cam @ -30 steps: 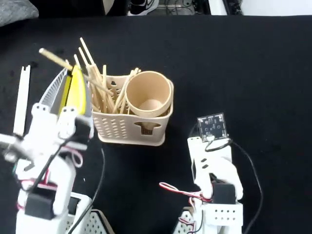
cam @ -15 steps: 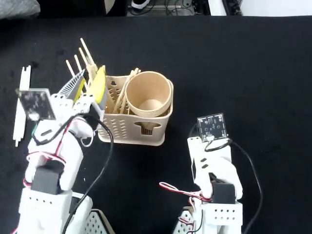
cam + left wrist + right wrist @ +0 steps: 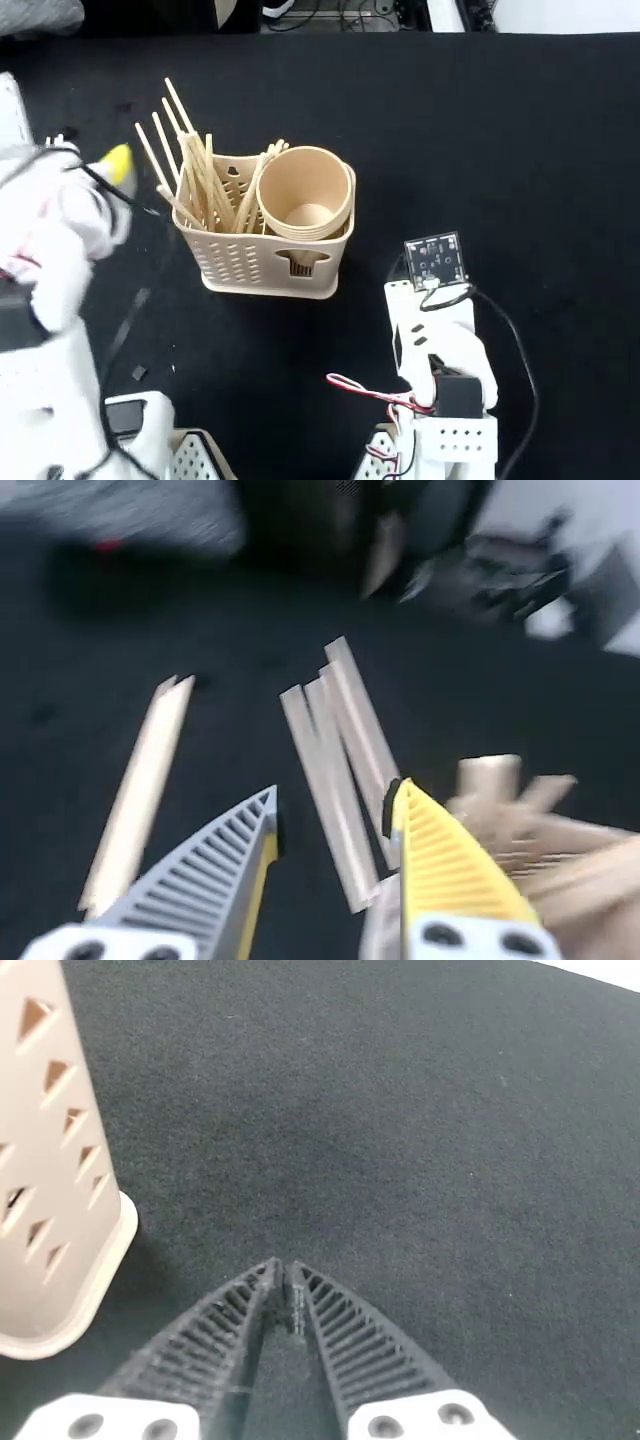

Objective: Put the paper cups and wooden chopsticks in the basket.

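Swung the left gripper [image 3: 333,792] off the basket [image 3: 265,262] and out toward the left edge of the counter [image 3: 520,150] over the last second; hangs part open now, gripping nothing. Nearest the front edge, finds the right gripper [image 3: 285,1278] pinched closed on nothing, near the basket's right wall. Mid-counter, finds the paper cups [image 3: 305,195] nested inside the basket and a sheaf of wooden chopsticks [image 3: 195,175] leaning out over its left rim. Farther out, by the left edge, leaves loose chopsticks [image 3: 335,760] flat and side by side. Should handle as light, stiff, slim and smooth, likely to roll or swivel; best pinched across the middle, few at a time. Can read no brand, label or writing.
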{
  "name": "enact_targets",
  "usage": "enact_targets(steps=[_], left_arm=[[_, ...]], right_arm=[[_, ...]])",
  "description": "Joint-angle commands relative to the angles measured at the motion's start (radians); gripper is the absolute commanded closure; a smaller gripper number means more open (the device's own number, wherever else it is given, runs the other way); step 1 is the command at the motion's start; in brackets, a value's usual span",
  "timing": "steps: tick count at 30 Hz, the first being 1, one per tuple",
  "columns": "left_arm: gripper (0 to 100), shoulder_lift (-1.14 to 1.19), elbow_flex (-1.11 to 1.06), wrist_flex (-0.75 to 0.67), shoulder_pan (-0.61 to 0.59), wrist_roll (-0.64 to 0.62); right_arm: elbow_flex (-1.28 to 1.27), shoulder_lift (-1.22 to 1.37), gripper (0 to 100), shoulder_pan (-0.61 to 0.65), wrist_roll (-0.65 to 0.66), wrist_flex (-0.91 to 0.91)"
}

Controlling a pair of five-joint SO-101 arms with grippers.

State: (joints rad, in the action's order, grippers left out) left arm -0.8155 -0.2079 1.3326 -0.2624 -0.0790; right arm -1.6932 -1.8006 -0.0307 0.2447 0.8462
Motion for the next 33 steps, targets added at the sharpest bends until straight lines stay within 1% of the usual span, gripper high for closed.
enact_targets(steps=[1, 3, 6, 10, 12, 19, 26, 33], left_arm=[[81, 0.184, 0.111, 0.063, -0.188, 0.149], [81, 0.290, 0.119, 0.052, -0.254, 0.215], [81, 0.456, 0.120, -0.018, -0.331, 0.299], [81, 0.675, 0.156, -0.107, -0.374, 0.420], [81, 0.779, 0.202, -0.129, -0.378, 0.456], [81, 1.114, 0.473, -0.121, -0.410, 0.500], [81, 1.444, 0.750, -0.121, -0.417, 0.502], [81, 1.725, 0.957, -0.120, -0.415, 0.502]], right_arm=[[0.007, -0.056, 98.7, -0.012, 0.002, 0.005], [0.007, -0.056, 98.7, -0.012, 0.002, 0.005], [0.007, -0.056, 98.7, -0.012, 0.002, 0.005], [0.007, -0.056, 98.7, -0.012, 0.002, 0.005], [0.007, -0.056, 98.7, -0.012, 0.002, 0.005], [0.007, -0.056, 98.7, -0.012, 0.002, 0.005], [0.007, -0.056, 98.7, -0.011, 0.002, 0.005], [0.007, -0.056, 98.7, -0.011, 0.002, 0.005]])
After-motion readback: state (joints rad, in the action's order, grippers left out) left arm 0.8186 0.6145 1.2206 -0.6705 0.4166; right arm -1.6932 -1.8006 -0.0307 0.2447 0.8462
